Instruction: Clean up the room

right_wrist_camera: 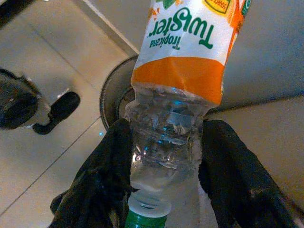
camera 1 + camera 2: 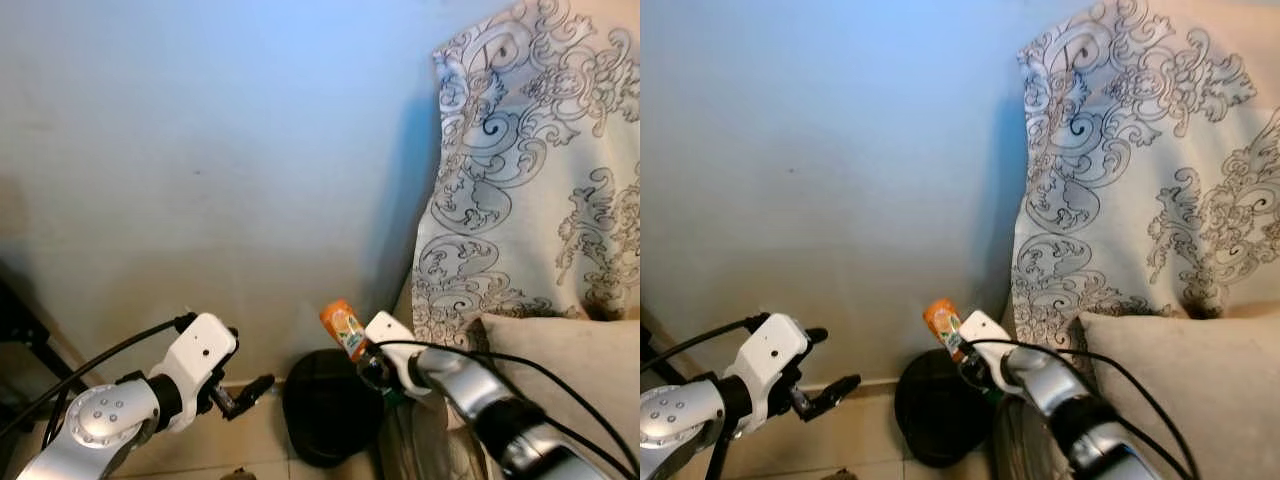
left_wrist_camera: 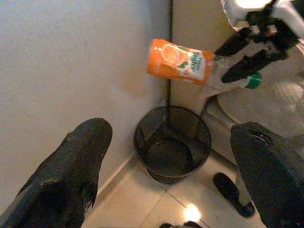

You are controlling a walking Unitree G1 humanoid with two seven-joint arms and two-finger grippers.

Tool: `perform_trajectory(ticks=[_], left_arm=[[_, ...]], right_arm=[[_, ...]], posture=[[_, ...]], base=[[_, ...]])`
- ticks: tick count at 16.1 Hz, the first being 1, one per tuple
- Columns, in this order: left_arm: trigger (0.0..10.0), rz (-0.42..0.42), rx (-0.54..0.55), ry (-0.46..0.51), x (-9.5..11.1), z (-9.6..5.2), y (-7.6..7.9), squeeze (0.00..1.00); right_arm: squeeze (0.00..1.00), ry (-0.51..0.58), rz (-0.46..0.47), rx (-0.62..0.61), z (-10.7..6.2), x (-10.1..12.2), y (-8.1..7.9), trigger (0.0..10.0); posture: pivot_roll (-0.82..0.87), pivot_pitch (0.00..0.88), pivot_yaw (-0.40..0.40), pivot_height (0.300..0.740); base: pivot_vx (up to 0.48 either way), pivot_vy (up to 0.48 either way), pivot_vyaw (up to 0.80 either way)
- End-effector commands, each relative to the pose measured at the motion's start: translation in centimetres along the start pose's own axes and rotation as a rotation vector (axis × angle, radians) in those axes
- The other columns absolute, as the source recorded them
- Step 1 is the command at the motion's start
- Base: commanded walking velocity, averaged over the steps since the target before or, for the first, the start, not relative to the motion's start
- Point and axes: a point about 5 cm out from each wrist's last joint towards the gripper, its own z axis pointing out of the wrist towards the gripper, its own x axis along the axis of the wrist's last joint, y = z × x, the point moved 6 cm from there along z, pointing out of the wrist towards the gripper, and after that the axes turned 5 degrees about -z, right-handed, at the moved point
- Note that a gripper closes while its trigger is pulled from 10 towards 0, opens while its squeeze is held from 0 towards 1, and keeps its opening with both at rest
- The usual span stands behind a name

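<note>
- Black fingers of the right gripper sit closest to the lens in the right wrist view, clamped on the clear neck end of an empty plastic bottle, just above its green cap.
- Bottle: orange Tropicana Twister label, held up in the air w/ base pointing away from the gripper and cap toward the wrist; long axis tilted, neither upright nor flat.
- Key relation: black mesh bin stands on the tile floor in the corner, below the bottle. From the left wrist view the bottle's orange end looks about over the bin's mouth, cap end off toward the sofa side; can't tell exactly how centred it is.
- Judgement: next move = a drop or a slight reach fwd then release; the right arm is clearly the one to do it, it already has the bottle.
- Left gripper hovers beside the bin on the wall side, fingers spread wide, holding nothing.
- Edges: plain wall close behind the bin, sofa w/ patterned cover and a cushion tight on the right. Open room is mostly straight down.
- Dark slipper lies on the floor near the bin, not in the drop path as far as I can judge.
- Risk: tilted bottle could clip the rim and bounce onto the tiles.
</note>
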Motion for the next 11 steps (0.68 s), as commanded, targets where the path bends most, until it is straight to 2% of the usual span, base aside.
perform_trajectory(ticks=[1,3,6,11], left_arm=[[10.0,-0.005,-0.032,-0.018,-0.2,-0.1,0.3,0.0],[10.0,0.003,-0.065,-0.023,0.0,-0.3,0.5,0.0],[10.0,0.005,-0.126,-0.028,0.1,-0.8,1.5,0.0],[10.0,0.0,-0.153,-0.047,-0.1,-1.2,2.2,0.0]], right_arm=[[0.0,0.011,0.02,-0.045,0.1,0.6,0.9,10.0],[0.0,-0.01,0.017,-0.06,0.8,0.6,0.6,10.0],[0.0,-0.035,0.04,-0.146,1.0,0.3,1.2,10.0],[0.0,-0.024,0.052,-0.236,1.1,0.9,1.9,10.0]], posture=[[0.12,0.0,-0.055,0.74],[0.14,0.0,-0.06,0.74],[0.14,0.0,-0.06,0.74],[0.15,0.0,-0.055,0.74]], base=[[0.0,0.0,0.0],[0.0,0.0,0.0],[0.0,0.0,0.0],[0.0,0.0,0.0]])
